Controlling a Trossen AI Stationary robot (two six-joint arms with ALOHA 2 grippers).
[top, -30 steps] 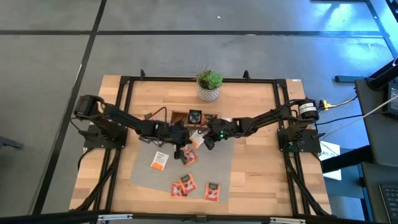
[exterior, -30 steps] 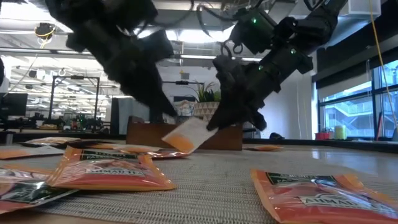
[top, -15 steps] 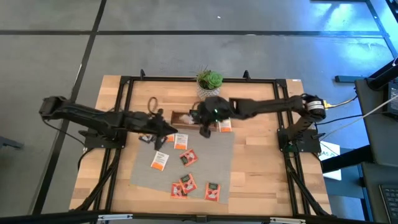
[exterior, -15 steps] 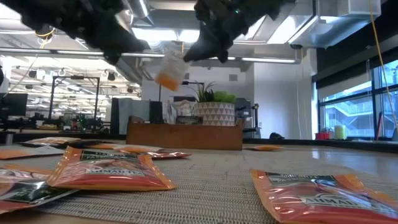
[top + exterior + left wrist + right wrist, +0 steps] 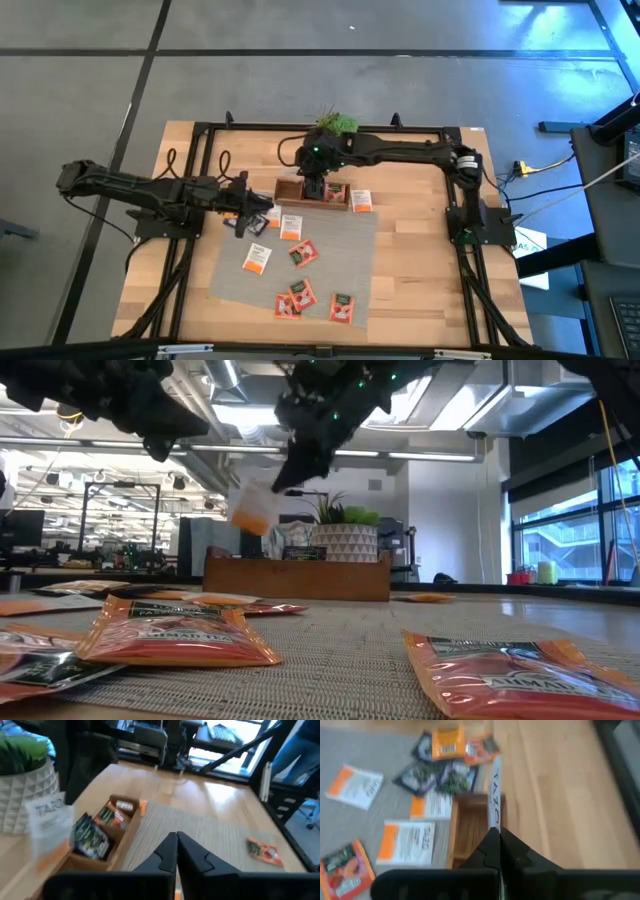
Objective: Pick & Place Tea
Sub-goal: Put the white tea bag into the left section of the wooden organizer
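A wooden table (image 5: pixel 420 260) is seen from above, with a large grey ribbed mat (image 5: pixel 350 245) spread across its middle and a long wooden tray (image 5: pixel 290 192) set along the mat's far edge, just before a potted plant (image 5: pixel 345 530) in a white patterned pot. The right arm is stretched across the far side of the table, its right end effector (image 5: pixel 312 186) poised over the left end of the tray and clenched on a white-and-orange tea packet (image 5: pixel 252 508), which is held clear of the table, hanging above the tray in the low view. The left arm is extended from the table's left side, its left end effector (image 5: pixel 262 206) closed with nothing between its fingers, just beside the mat's far-left corner. Dark green-black packets (image 5: pixel 94 836) are seen lying in the tray's compartments. Other tea packets are scattered on the mat: white-and-orange ones (image 5: pixel 257 258) near its middle, and orange-red ones (image 5: pixel 342 307) toward its near edge.
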